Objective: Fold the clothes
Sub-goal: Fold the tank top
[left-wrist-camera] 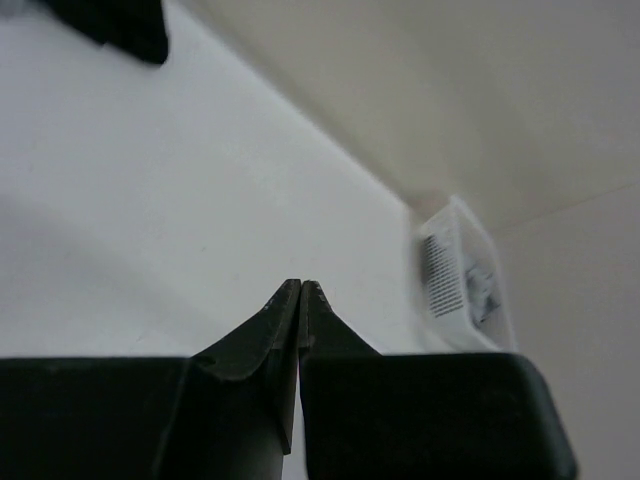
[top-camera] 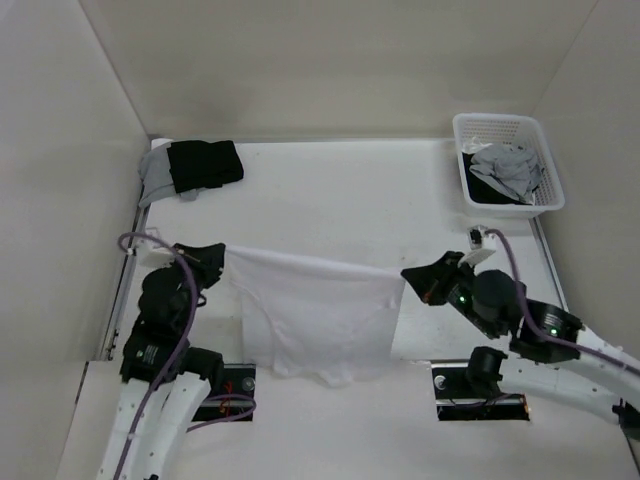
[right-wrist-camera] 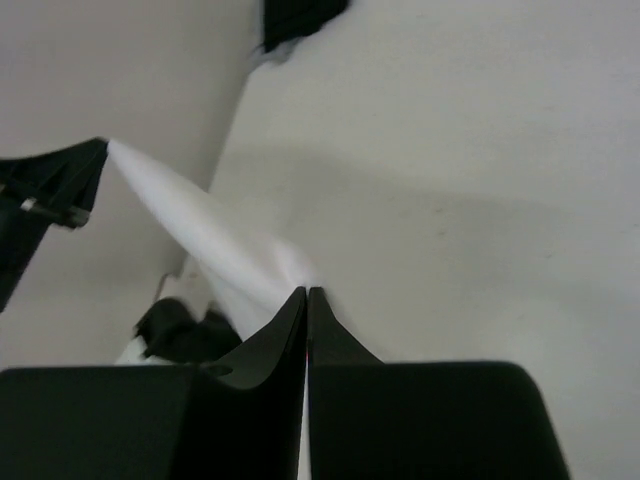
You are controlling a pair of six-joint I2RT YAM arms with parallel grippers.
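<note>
Left end effector [top-camera: 215,262] and right end effector [top-camera: 410,275] each clamp a top corner of the white clothes [top-camera: 315,315], stretched taut between them above the bench [top-camera: 340,190]; thin limp fabric, probably light; corners suit gripping

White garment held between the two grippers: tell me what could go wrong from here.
The left gripper and right gripper each pinch only a small corner of the thin white garment, whose top edge is taut; more pull might slip one free. The loose lower part looks wrinkled and could fold unevenly when laid down.
</note>
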